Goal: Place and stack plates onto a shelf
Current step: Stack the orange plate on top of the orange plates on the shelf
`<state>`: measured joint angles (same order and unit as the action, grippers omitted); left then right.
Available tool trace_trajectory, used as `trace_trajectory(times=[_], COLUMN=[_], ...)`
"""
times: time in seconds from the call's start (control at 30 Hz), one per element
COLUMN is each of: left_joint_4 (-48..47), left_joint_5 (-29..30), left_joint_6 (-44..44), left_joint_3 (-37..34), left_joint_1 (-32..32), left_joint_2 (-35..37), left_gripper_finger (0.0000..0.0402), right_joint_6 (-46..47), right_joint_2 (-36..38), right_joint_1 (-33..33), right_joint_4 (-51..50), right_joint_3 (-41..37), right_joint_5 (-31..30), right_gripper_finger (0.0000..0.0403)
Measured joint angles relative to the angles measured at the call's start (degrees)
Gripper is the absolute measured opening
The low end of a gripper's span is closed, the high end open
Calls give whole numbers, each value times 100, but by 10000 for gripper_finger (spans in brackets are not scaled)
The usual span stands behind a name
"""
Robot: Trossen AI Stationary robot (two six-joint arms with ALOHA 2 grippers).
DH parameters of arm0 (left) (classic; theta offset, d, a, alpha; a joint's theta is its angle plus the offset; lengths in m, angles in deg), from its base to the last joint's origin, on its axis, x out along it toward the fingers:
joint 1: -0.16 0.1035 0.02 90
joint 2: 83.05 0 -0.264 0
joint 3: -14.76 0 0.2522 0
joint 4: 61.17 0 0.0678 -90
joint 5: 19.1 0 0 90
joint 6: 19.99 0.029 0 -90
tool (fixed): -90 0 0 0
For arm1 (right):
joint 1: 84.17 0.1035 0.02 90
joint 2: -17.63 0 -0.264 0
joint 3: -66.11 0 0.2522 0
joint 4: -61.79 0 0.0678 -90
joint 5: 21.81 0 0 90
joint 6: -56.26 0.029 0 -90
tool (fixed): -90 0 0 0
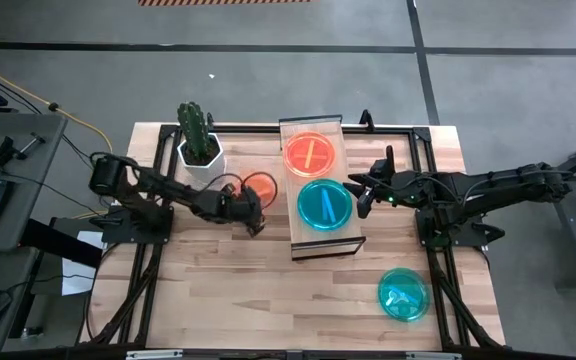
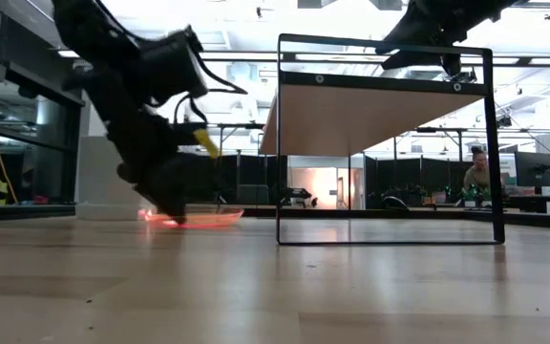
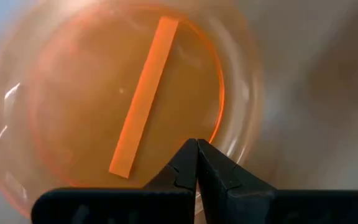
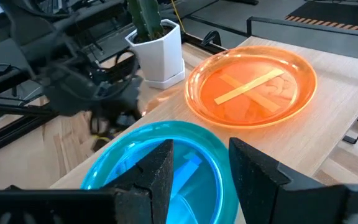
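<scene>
Down on the table [image 1: 218,290], the closed left claw [image 1: 255,215] touches an orange plate's [image 1: 260,186] rim.

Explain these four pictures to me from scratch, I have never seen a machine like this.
This is a two-armed robot at a wooden table. One picture looks straight down, one looks level along the tabletop, and two come from cameras on the wrists.

On the table stands a low shelf bearing an orange plate and a blue plate. Another blue plate lies on the table toward the right, and a cactus pot stands on the left.

The left gripper is shut, pinching the rim of a second orange plate lying on the table. The right gripper is open, holding nothing, at the edge of the shelf's blue plate.
</scene>
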<state>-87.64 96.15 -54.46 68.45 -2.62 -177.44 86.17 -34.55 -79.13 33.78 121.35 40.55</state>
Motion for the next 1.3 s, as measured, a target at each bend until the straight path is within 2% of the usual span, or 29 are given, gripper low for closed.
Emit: trace_trajectory(times=[0.17,0.33,0.5,0.6,0.77,1.03,1.2,1.3], left_joint_4=[-352,-614,-1390,-1914,-2184,-2149,-2197,-2181], left_joint_5=[-52,-586,-1049,-1091,-693,204,747,909], left_joint_6=[-334,-650,-1153,-1528,-1764,-946,-860,-1150], left_joint_3=[20,15,-5,-26,-17,-7,-122,-422], left_joint_1=[-656,-1318,-2012,-2389,-2714,-2745,-2743,-2742], left_joint_2=[7,188,609,896,1387,1861,1870,1889], left_gripper_finger=[0,0,0,0,0,4,31,56], right_joint_6=[73,116,116,117,116,118,116,118], right_joint_2=[-22,-92,-164,-195,-223,-232,-230,-229], right_joint_1=[0,0,0,0,0,0,0,0], right_joint_4=[-102,-138,-149,-161,-110,-93,-98,-100], right_joint_3=[-1,-1,-3,-3,-5,-3,-3,-3], right_joint_5=[46,87,110,111,109,107,107,107], right_gripper_finger=[138,138,138,138,138,138,138,138])
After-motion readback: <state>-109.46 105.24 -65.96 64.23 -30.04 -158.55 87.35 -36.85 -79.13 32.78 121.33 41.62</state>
